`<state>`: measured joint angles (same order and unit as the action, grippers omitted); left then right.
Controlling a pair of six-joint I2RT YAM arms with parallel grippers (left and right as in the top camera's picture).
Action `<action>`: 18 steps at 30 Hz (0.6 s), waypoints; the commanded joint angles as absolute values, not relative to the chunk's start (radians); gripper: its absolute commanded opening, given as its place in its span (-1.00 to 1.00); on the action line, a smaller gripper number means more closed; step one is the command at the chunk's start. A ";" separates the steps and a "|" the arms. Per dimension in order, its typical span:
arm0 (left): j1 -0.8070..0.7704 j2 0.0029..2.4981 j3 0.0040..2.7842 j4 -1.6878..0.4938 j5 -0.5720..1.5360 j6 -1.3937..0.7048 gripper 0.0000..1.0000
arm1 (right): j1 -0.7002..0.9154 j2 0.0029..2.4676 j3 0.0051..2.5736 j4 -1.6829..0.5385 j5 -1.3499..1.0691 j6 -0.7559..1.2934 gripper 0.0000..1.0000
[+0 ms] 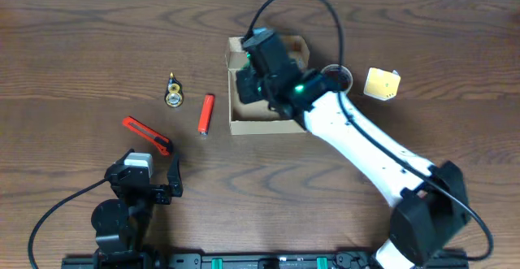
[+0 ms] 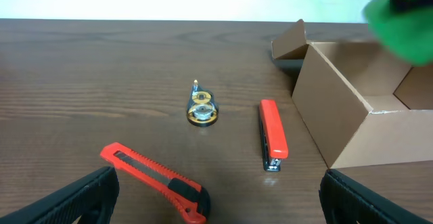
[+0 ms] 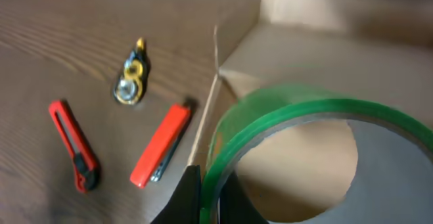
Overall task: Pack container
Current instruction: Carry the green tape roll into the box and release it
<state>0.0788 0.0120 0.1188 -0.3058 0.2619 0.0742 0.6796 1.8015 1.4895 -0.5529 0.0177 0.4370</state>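
Your right gripper (image 3: 206, 191) is clamped tight, jaws pinched down on the wall of the green tape roll (image 3: 304, 112), and the roll stands on edge in that grip, its ring facing the wrist camera. Through the hole you're looking straight at brown cardboard: that's the container (image 1: 262, 125), open at the top, sitting on the table (image 1: 81, 49) a little past the middle, and your right arm reaches across from the near right so the wrist covers most of the opening from overhead. The roll hangs at the box's mouth; whether it touches the floor inside, I can't tell from here. From the left wrist view the roll is only a green blur at the top right, above the box's near wall, with a flap sticking out at the far corner. Over on your left, the left gripper (image 2: 216, 187) is held well above the table at the near edge, jaws spread as wide as they go, nothing between them, just bare table ahead. Closest to it lies the red utility knife (image 2: 155, 183), angled across the wood. Further out, the red stapler (image 2: 272, 137) lies just beside the box's left wall, not touching it, and a small gold-and-black object (image 2: 201, 109) sits to the left of the stapler, a bit farther back. On the other side of the box, past your right arm, a small yellow object (image 1: 382, 84) rests on its own.
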 commanded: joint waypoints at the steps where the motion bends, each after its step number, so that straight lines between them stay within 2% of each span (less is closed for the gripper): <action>1: 0.085 0.004 0.096 -0.309 0.259 0.063 0.91 | 0.695 1.837 1.491 -0.551 0.025 0.536 -0.97; 18: 0.085 0.004 0.096 -0.309 0.259 0.064 0.91 | 0.715 1.949 1.491 -0.508 0.080 0.606 -0.97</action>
